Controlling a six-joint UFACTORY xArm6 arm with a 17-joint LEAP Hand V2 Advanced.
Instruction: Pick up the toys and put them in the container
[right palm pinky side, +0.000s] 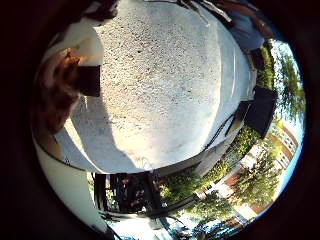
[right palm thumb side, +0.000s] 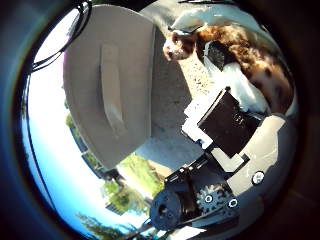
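Observation:
A brown and white plush toy (right palm thumb side: 238, 48) lies close against my right hand (right palm thumb side: 232, 122) in the thumb side palm view. The hand's white and black fingers curl round it. The same toy (right palm pinky side: 58, 88) shows at the edge of the little finger side palm view, above pale concrete ground (right palm pinky side: 165, 80). A grey container (right palm thumb side: 108, 82) with a raised ridge on its wall stands on the ground beside the hand in the thumb side palm view.
A black object (right palm pinky side: 262, 108) stands at the far edge of the concrete. Beyond it are trees (right palm pinky side: 255, 185) and a brick building (right palm pinky side: 285, 140). Grass (right palm thumb side: 140, 172) lies past the container.

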